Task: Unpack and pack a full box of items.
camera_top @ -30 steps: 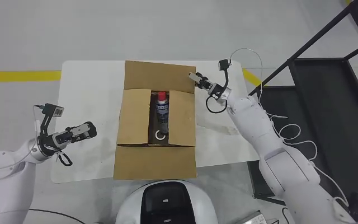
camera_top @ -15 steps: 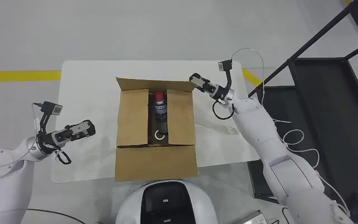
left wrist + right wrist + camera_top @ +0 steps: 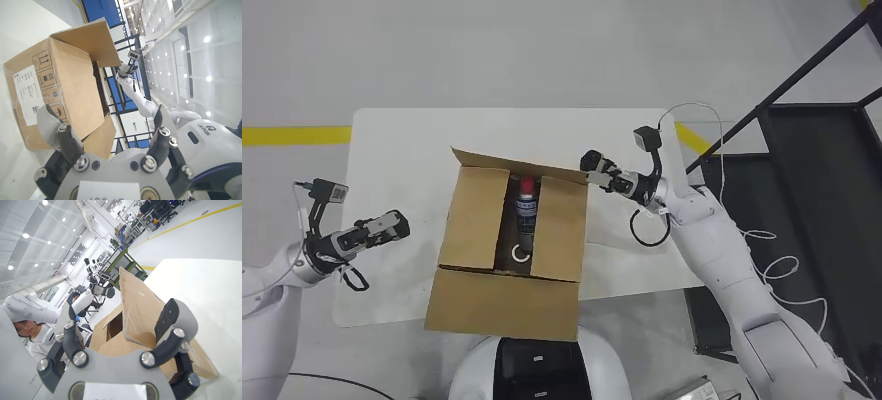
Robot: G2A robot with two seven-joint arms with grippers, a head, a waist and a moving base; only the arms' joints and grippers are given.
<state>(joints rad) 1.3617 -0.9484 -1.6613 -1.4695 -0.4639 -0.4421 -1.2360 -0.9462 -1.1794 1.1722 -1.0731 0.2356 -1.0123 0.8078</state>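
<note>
Two things changed in the last second. The cardboard box [image 3: 474, 215] has swung askew toward the lower left of the top view, and its far flap [image 3: 512, 162], which was folded outward, now stands up. At far left the left gripper [image 3: 382, 228] has barely shifted; its fingers are spread and hold nothing. A red-capped spray can [image 3: 526, 200] still lies in the box. At centre right the right gripper [image 3: 592, 163] has come down the frame. Its jaws are wide apart with the flap between them, unclamped. I judge flap-closing is under way. A white label [image 3: 23, 94] and arrow symbols [image 3: 42, 59] mark the box side, with print too fine to read.
</note>
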